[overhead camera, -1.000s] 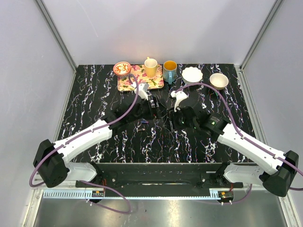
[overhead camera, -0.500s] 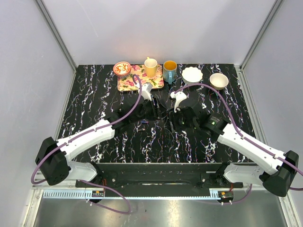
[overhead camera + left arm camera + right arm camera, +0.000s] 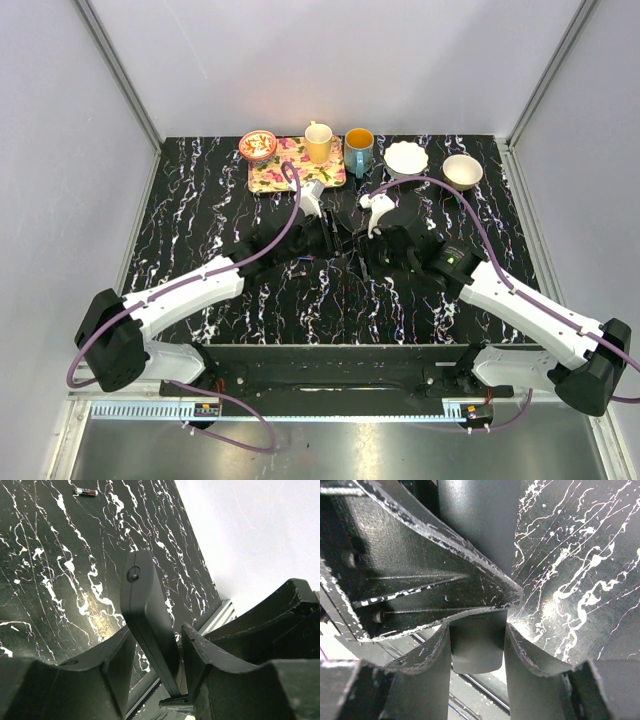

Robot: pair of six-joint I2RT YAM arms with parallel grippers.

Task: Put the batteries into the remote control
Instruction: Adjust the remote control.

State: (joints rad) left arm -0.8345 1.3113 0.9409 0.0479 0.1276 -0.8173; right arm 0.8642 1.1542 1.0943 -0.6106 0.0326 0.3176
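The black remote control (image 3: 145, 615) is held up between both grippers at the middle of the table. My right gripper (image 3: 477, 645) is shut on one end of the remote (image 3: 476, 647). My left gripper (image 3: 156, 642) straddles the remote farther along. Its right finger (image 3: 200, 650) touches the remote, and a gap shows at its left finger, so it is open. In the top view the left gripper (image 3: 332, 238) and the right gripper (image 3: 364, 250) meet tip to tip. One battery (image 3: 85, 491) lies on the table, also in the top view (image 3: 300, 259).
At the back of the black marbled table (image 3: 200, 200) stand a floral tray (image 3: 290, 170), a small red bowl (image 3: 258, 145), a yellow mug (image 3: 319, 142), a blue mug (image 3: 359, 150), a white saucer (image 3: 406, 157) and a cream bowl (image 3: 462, 171). A white camera mount stands on each gripper.
My left gripper has moved right and slightly nearer, up to the right gripper and around the remote. The right arm has not moved.
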